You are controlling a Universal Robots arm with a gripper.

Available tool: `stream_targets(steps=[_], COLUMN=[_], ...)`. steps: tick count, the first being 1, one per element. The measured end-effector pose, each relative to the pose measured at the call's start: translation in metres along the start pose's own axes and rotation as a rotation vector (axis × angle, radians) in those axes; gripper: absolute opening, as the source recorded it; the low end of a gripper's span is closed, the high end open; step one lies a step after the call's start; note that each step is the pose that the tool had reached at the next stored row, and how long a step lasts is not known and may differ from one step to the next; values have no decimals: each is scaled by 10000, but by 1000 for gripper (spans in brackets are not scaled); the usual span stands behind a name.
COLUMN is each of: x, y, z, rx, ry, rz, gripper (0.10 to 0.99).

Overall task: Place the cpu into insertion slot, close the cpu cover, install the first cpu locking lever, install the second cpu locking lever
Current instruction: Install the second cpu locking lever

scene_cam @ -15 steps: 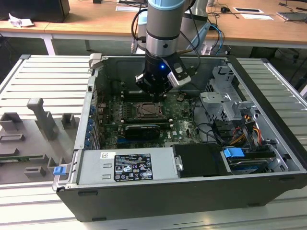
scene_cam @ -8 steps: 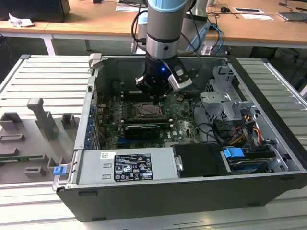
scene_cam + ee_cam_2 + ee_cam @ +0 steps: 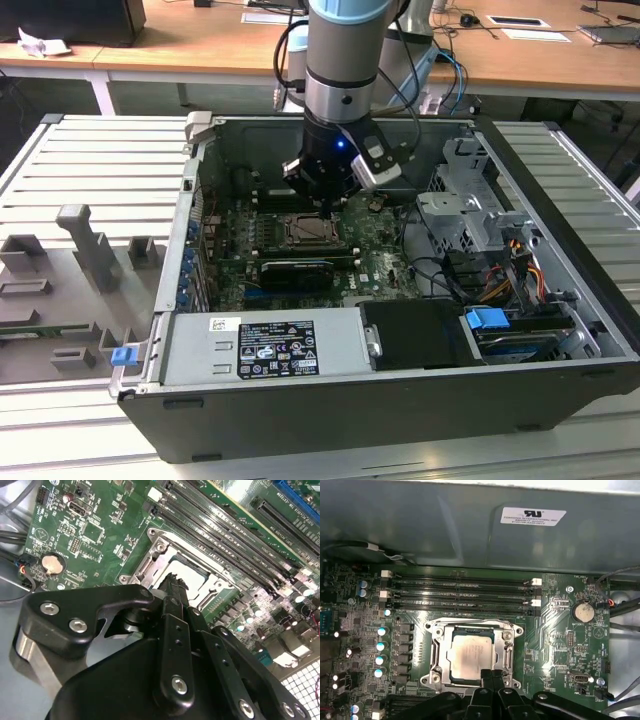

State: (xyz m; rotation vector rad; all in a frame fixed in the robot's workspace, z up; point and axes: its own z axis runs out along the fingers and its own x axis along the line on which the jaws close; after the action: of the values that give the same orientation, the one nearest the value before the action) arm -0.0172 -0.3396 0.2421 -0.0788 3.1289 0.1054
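Over the cpu cover [image 3: 437, 652], the tool [image 3: 491, 676] seems closed beside the cpu [image 3: 469, 656].

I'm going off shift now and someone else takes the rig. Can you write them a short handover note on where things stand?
Gripper: fingers together, holding nothing, tips at the edge of the socket.
The cpu lies in the insertion slot, its pale top showing.
The cpu cover appears to lie down around the chip, inside the open computer case.
Done: chip placed, cover seemingly closed.
Left: whether either locking lever is latched cannot be told from these views; check both.
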Motion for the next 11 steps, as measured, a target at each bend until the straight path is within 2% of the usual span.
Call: stream_targets(steps=[4, 8, 11], x=[3, 8, 11], y=[-59, -148, -183], z=[-4, -9, -10], rx=[0, -1, -2], ry=[0, 0, -1], rz=[1, 0, 1], gripper=[106, 106, 106])
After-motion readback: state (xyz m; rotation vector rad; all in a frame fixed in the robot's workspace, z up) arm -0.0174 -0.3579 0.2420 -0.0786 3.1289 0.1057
